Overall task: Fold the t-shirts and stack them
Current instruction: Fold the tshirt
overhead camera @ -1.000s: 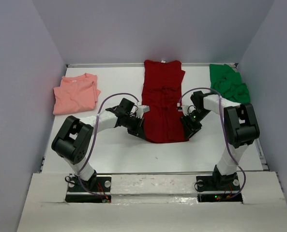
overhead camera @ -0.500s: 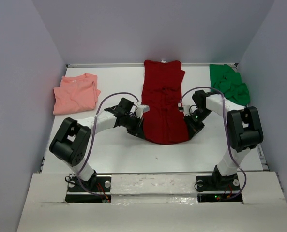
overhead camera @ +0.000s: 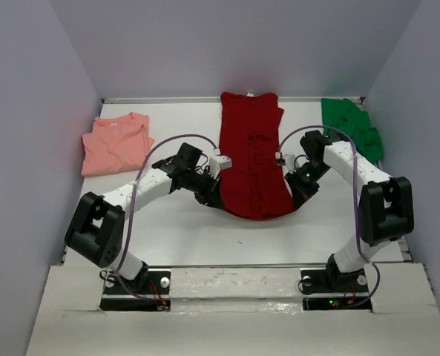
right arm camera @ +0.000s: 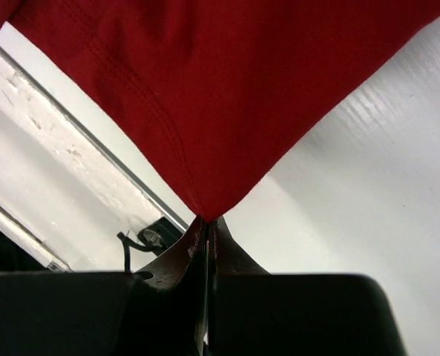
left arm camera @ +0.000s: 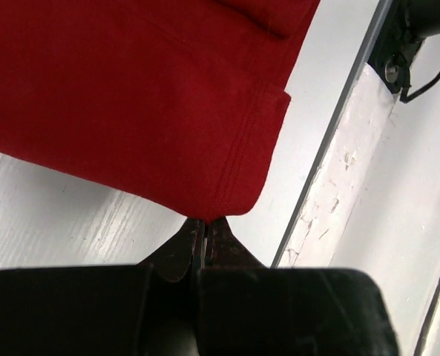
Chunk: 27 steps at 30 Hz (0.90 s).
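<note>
Operator: White table [overhead camera: 175, 237], grey walls on three sides. I have the dark red t-shirt [overhead camera: 251, 148] laid lengthwise at centre, collar toward the far edge. The left fingers [left arm camera: 176, 251] are clenched on its near-left hem corner. The right fingers [right arm camera: 231, 256] are clenched on the near-right corner.

Monitor: Other garments?

Operator: The salmon pink t-shirt [overhead camera: 116, 144] lies far left and appears folded. The green t-shirt [overhead camera: 351, 127] lies bunched far right. Both are well apart from the fingers.

Monitor: Step in hand?

Operator: I judge it to be the hem-to-collar fold of the red one. Next move: raise both corners together, carry them toward the collar, keep the hem taut and level, then release.
</note>
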Tool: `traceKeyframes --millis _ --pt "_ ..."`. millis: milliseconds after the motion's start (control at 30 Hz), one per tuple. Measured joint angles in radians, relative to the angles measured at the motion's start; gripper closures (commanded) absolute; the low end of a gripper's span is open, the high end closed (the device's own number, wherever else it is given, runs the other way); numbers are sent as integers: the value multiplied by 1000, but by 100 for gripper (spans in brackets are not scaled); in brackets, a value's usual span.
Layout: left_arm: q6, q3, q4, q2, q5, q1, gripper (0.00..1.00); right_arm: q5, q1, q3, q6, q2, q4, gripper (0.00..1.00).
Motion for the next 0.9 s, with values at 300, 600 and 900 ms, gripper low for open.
traceKeyframes --millis 300,600,900 --pt "129 56 -105 -10 71 0 100 -37 0 61 -92 -82 -79 100" --pt "220 131 -188 -10 103 0 100 -46 0 69 -130 -100 -97 100" --pt "241 221 -208 25 70 0 100 -43 0 167 -116 -93 -103 100"
